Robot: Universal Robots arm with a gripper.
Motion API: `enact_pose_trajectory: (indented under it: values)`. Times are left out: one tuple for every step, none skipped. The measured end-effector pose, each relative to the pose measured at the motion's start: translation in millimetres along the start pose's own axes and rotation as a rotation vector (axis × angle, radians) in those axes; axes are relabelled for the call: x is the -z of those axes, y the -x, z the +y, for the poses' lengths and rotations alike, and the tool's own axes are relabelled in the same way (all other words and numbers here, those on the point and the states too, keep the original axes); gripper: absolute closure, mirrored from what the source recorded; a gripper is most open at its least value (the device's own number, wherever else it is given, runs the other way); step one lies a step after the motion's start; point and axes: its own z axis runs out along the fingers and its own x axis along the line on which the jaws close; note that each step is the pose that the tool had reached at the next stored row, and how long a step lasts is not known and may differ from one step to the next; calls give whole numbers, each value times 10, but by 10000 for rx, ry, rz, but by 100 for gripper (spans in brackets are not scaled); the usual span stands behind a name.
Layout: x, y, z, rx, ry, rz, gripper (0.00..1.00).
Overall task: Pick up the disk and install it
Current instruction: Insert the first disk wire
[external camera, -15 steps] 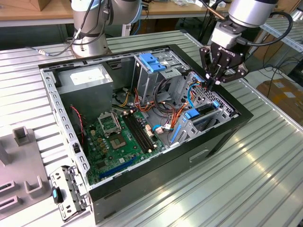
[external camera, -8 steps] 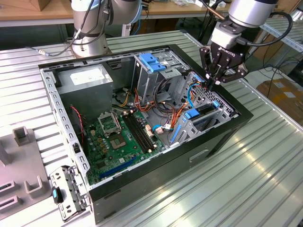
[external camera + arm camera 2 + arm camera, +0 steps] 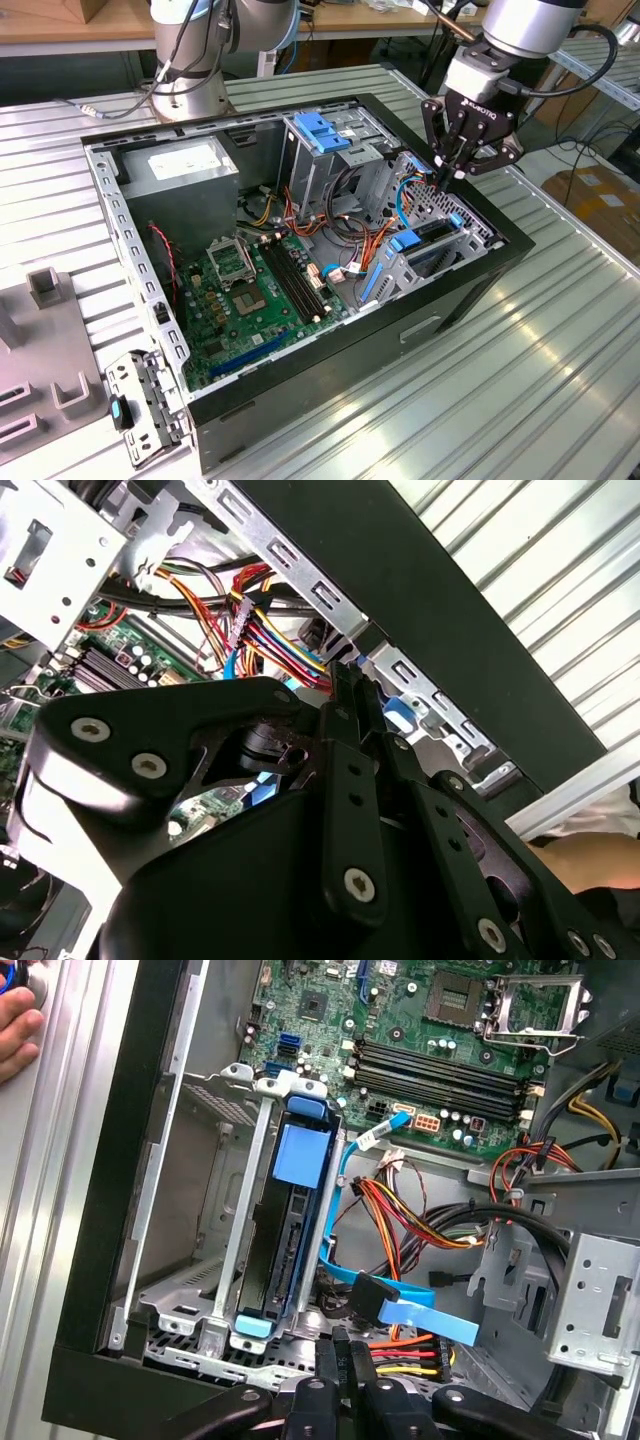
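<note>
The disk [image 3: 284, 1260] stands on edge inside the small drive cage [image 3: 225, 1260] at the near wall of the open computer case [image 3: 470, 290]. Its dark edge shows between blue plastic rails, with a blue tab [image 3: 300, 1155] at one end. In the exterior view the disk [image 3: 432, 236] sits low in the cage toward the exterior view's right. My gripper [image 3: 446, 172] hangs just above the cage's far end, beside the case wall. Its black fingers [image 3: 345, 1355] are nearly closed and hold something thin. In the second wrist view the gripper [image 3: 352, 685] points at a bundle of coloured wires.
A flat blue data cable [image 3: 400, 1310] and coloured power wires [image 3: 420, 1220] lie loose beside the cage. The motherboard [image 3: 255, 290], grey power supply [image 3: 180, 165] and a taller cage with a blue latch [image 3: 322, 130] occupy the case. A person's hand [image 3: 15, 1030] rests outside the case.
</note>
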Motion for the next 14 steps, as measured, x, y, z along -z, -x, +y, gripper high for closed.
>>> enact_pose_trajectory:
  values:
    - [0,0,1,-134,6,2,83]
    - [0,0,1,-260,12,2,83]
    - [0,0,1,-546,24,5,83]
    - [-1,1,1,-705,31,5,83]
    - [-3,1,1,-995,45,12,83]
    - [-7,1,2,-1175,53,13,83]
    - [-11,1,1,-1306,58,12,83]
    - [-15,1,1,-1429,64,13,83]
    - [-18,1,2,-1534,69,16,83]
    - [-19,2,4,-1578,71,17,83]
    - [-19,2,7,-1580,71,17,83]
    - [-20,3,13,-1580,71,14,83]
    - [-20,4,27,-1580,70,15,83]
    - [-35,-48,69,-1670,69,18,83]
